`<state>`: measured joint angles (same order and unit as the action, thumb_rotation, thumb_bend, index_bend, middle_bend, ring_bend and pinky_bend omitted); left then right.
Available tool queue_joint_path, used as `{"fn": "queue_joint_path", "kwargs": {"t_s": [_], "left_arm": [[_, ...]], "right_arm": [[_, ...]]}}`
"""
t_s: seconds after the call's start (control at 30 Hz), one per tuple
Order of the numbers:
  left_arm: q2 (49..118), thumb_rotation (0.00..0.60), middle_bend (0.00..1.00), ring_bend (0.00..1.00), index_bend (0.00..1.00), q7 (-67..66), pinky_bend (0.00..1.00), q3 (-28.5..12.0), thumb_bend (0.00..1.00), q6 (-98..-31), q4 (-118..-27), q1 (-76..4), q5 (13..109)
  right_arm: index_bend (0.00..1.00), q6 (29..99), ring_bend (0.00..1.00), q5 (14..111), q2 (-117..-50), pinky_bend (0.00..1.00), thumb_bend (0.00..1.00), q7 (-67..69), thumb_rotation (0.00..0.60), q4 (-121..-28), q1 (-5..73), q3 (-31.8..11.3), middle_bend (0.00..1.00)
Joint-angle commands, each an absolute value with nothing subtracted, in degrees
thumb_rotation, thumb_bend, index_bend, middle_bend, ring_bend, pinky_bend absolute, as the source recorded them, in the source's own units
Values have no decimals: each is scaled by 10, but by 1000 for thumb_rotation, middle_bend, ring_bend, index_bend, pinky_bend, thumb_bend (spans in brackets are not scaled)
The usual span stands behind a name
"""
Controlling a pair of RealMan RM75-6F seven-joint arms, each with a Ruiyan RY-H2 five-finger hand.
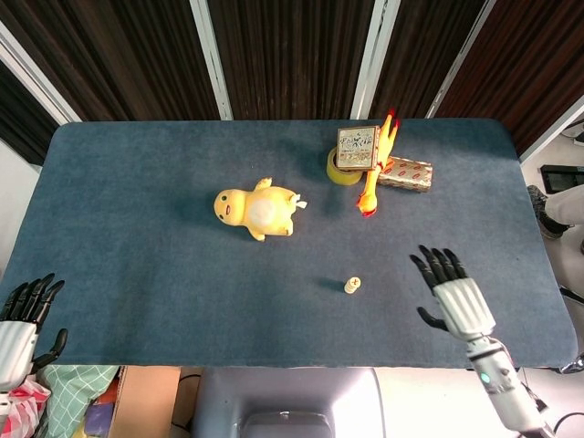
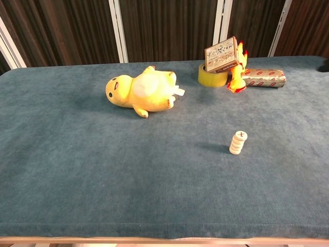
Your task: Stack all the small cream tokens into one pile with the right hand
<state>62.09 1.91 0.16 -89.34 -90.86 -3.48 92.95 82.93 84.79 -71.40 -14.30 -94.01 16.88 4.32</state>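
Observation:
A pile of small cream tokens (image 2: 237, 143) stands upright on the blue cloth, its top token marked with a red cross; from the head view the pile (image 1: 352, 286) shows right of centre, toward the front. My right hand (image 1: 453, 294) hovers open, fingers spread, well to the right of the pile and apart from it; only a dark tip of it reaches the chest view's right edge. My left hand (image 1: 20, 321) hangs open off the table's front left corner.
A yellow plush toy (image 1: 256, 208) lies mid-table. At the back right sit a tape roll (image 2: 212, 77), a patterned small box (image 2: 222, 54), a rubber chicken (image 1: 375, 164) and a wrapped bar (image 2: 263, 77). The table's front edge (image 2: 164, 234) runs well below the pile.

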Motion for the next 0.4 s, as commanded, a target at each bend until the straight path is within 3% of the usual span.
{"fn": "queue_joint_path", "kwargs": {"t_s": [0.03, 0.4], "left_arm": [[627, 600, 3, 0, 0, -3, 73, 1, 449, -883, -913, -39, 924], [640, 600, 2, 0, 0, -31, 73, 0, 448, -874, -917, -45, 924]], "right_arm": [[1, 866, 0, 858, -683, 0, 349, -129, 600, -937, 113, 76, 0], [0, 850, 0, 868, -671, 0, 342, -97, 600, -942, 107, 53, 0]]}}
